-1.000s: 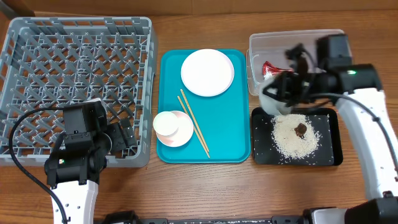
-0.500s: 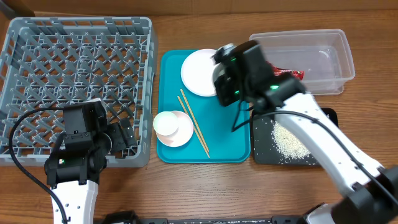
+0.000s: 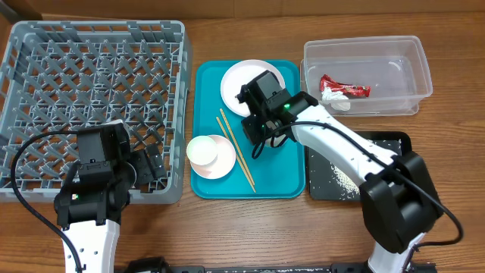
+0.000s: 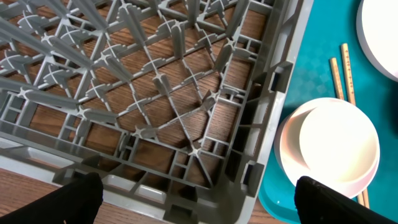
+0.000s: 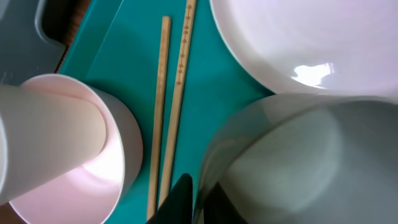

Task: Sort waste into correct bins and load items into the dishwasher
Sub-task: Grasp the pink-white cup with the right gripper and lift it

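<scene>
**Status of task**

1. Waste sorting: judged largely done. The red-and-white wrapper (image 3: 345,89) lies in the clear tub (image 3: 423,72) with a white tissue scrap (image 3: 327,96) touching its left end. Loose white rice (image 3: 341,176) lies in the black tray (image 3: 394,139). The right arm crosses above this tray and hides part of it, so no brown food lump can be confirmed.

2. Dishwasher loading: not yet begun. The grey dish rack (image 3: 98,29) holds no items in either view that shows it.

**Tool state**

- Right gripper (image 3: 260,136): hangs over the teal tray (image 3: 282,168), just below the white plate (image 3: 235,82). The right wrist view shows the grey-green bowl (image 5: 298,168) tilted, its rim between the two dark fingers in view, and no rice inside. It is judged clenched on that rim. The bowl is above the teal tray, well apart from the rack.
- Left gripper (image 4: 199,200): released, fingers spread wide, grasping nothing. It hovers at the rack's near right corner.

**Items left to load**

- Grey-green bowl, in the right gripper.
- White plate, at the far end of the teal tray.
- Pale pink bowl (image 3: 224,165), with the white cup (image 3: 202,150) standing inside it.
- Chopsticks (image 3: 241,163), lying side by side between the pink bowl and the right gripper.
</scene>
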Robot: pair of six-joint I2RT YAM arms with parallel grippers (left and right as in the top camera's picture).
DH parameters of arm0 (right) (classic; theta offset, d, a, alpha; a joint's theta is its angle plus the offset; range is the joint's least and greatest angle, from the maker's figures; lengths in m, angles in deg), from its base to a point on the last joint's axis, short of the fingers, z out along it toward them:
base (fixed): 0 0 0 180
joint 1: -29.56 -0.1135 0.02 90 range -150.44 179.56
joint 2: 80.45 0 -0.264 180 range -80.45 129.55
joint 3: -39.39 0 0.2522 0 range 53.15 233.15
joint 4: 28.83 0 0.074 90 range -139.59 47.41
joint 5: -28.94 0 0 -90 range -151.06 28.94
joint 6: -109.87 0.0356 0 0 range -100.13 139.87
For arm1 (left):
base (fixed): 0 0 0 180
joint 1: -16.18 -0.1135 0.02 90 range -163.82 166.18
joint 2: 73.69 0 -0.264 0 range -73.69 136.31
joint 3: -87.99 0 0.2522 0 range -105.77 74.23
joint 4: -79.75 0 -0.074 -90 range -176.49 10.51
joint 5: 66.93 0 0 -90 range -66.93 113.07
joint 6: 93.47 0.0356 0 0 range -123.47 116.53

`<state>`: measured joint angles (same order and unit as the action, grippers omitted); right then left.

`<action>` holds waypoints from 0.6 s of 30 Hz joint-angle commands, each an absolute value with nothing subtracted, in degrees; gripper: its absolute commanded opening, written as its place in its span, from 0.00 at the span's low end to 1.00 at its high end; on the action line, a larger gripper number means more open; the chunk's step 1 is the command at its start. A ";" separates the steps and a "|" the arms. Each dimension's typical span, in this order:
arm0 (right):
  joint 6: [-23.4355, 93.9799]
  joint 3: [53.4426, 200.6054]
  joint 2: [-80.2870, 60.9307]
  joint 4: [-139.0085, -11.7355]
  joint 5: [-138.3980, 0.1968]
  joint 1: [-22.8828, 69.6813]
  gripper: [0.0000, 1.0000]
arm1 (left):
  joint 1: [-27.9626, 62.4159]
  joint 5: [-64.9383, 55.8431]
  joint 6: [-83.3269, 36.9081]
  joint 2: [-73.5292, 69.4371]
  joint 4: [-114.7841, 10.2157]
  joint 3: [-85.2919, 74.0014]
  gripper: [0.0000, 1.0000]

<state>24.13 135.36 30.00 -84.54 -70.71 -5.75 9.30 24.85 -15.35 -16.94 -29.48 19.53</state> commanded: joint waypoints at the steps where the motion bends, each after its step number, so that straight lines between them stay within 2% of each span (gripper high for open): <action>1: 24.58 136.35 31.29 -84.13 -72.32 -5.75 0.09 | 9.02 24.96 -15.48 -17.12 -29.78 18.20 1.00; 8: 24.61 136.39 31.84 -84.52 -77.66 -5.75 0.10 | 9.02 24.96 -15.48 -17.12 -29.78 18.20 1.00; 18: 26.09 143.03 27.99 -92.58 -78.77 -5.75 0.24 | 9.02 24.96 -15.48 -17.12 -29.78 18.20 1.00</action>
